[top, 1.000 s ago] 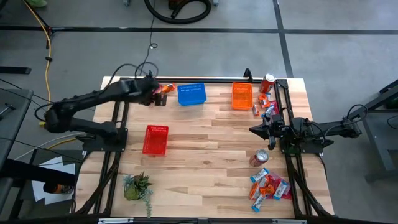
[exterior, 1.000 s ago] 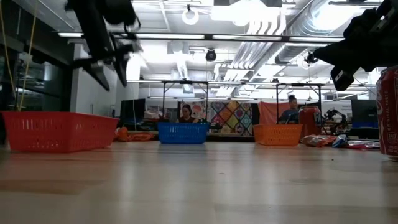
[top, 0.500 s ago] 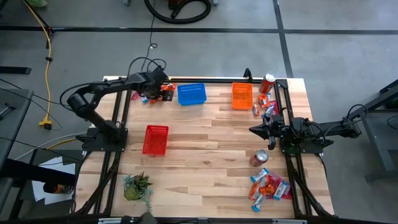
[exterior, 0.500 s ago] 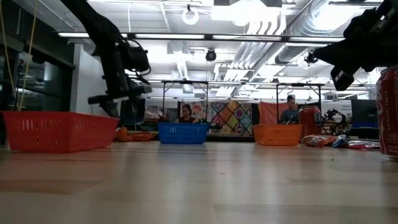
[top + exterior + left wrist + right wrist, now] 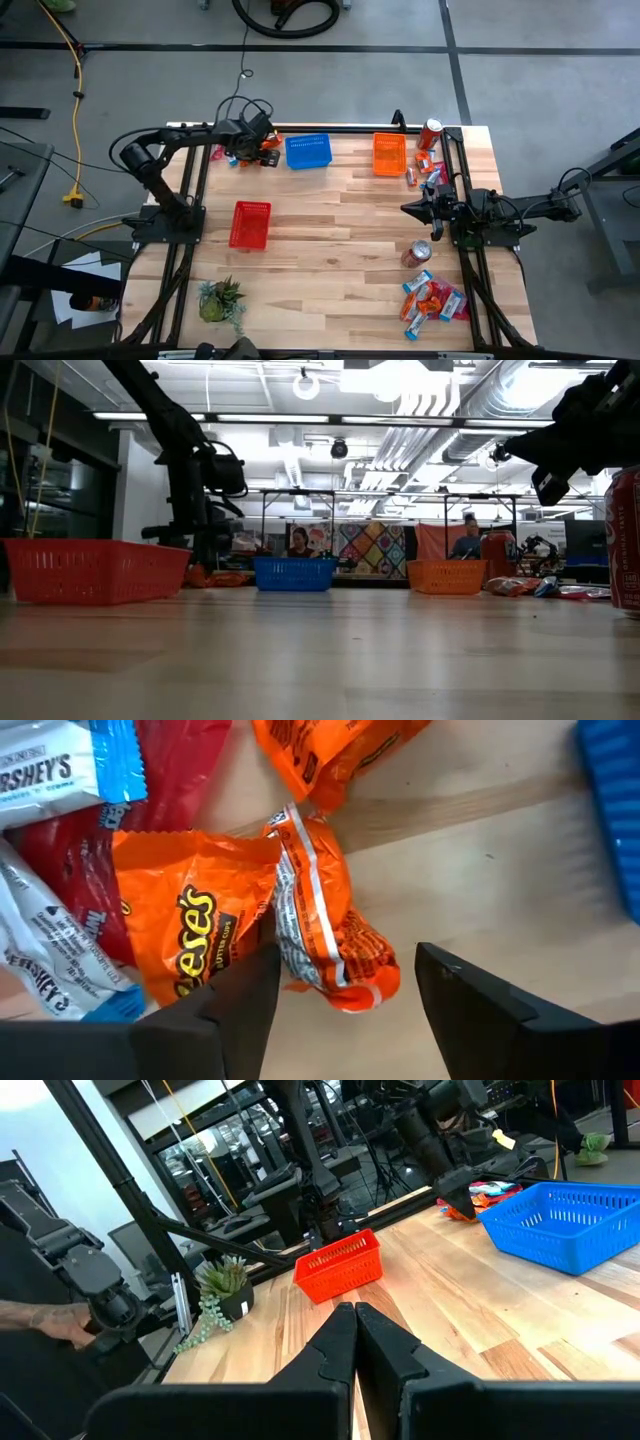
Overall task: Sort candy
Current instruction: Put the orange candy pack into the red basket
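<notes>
Hovering over a heap of candy [image 5: 250, 153] at the desk's far left corner, the left pincer [image 5: 340, 982] is seen with its fingers [image 5: 240, 1010] spread apart and nothing gripped. Between them an orange packet [image 5: 320, 915] lies crumpled on the wood, touching a flatter orange Reese's packet [image 5: 190, 925]; white-and-blue and red wrappers are piled beside these. The blue basket [image 5: 308, 151] stands just beside this heap, with the orange basket [image 5: 389, 154] farther along the far edge and the red basket [image 5: 249, 223] nearer the front. The right pincer [image 5: 355, 1342] is held together, empty, above the desk's [image 5: 330, 250] right side. More candy [image 5: 432, 297] lies near the front right corner.
</notes>
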Controlling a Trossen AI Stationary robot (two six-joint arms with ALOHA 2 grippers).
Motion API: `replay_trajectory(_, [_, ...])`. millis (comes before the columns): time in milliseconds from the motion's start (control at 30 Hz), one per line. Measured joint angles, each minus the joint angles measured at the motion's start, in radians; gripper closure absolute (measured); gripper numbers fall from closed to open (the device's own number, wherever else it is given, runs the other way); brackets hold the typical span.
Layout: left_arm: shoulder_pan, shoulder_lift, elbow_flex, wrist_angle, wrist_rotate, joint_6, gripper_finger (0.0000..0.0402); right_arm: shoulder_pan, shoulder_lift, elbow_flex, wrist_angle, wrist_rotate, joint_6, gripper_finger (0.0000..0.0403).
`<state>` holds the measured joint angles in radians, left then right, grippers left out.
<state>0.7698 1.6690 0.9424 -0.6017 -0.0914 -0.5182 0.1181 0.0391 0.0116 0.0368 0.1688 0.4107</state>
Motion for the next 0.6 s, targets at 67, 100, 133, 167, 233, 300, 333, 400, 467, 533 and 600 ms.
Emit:
replay_trajectory(67, [-0.007, 0.009, 0.0, 0.007, -0.001, 0.006, 0.0212, 0.0, 0.0, 0.0, 0.0, 0.0, 0.0, 0.0398])
replay_trajectory(100, [-0.011, 0.012, 0.0, 0.005, -0.001, 0.007, 0.0229, 0.0, 0.0, 0.0, 0.0, 0.0, 0.0, 0.0398])
replay_trajectory(133, [-0.015, 0.013, 0.0, 0.004, -0.002, 0.007, 0.025, 0.0, 0.0, 0.0, 0.0, 0.0, 0.0, 0.0398])
replay_trajectory(167, [-0.021, 0.014, 0.0, 0.006, -0.003, 0.007, 0.0276, 0.0, 0.0, 0.0, 0.0, 0.0, 0.0, 0.0398])
replay_trajectory(233, [-0.029, 0.01, 0.0, 0.005, -0.002, 0.007, 0.0335, 0.0, 0.0, 0.0, 0.0, 0.0, 0.0, 0.0398])
replay_trajectory(300, [-0.037, -0.008, 0.0, 0.004, 0.01, 0.007, 0.0381, 0.0, 0.0, 0.0, 0.0, 0.0, 0.0, 0.0398])
replay_trajectory(333, [-0.041, -0.022, 0.0, 0.005, 0.01, 0.007, 0.0386, 0.0, 0.0, 0.0, 0.0, 0.0, 0.0, 0.0398])
replay_trajectory(400, [-0.041, -0.071, 0.0, -0.01, 0.02, 0.007, 0.0383, 0.0, 0.0, 0.0, 0.0, 0.0, 0.0, 0.0398])
replay_trajectory(467, [-0.04, -0.135, 0.0, -0.016, 0.033, 0.013, 0.0388, 0.0, 0.0, 0.0, 0.0, 0.0, 0.0, 0.0398])
replay_trajectory(533, [-0.041, -0.222, 0.0, -0.041, 0.055, 0.044, 0.0396, 0.0, 0.0, 0.0, 0.0, 0.0, 0.0, 0.0398])
replay_trajectory(600, [-0.055, -0.318, 0.0, -0.059, 0.105, 0.103, 0.0397, 0.0, 0.0, 0.0, 0.0, 0.0, 0.0, 0.0398])
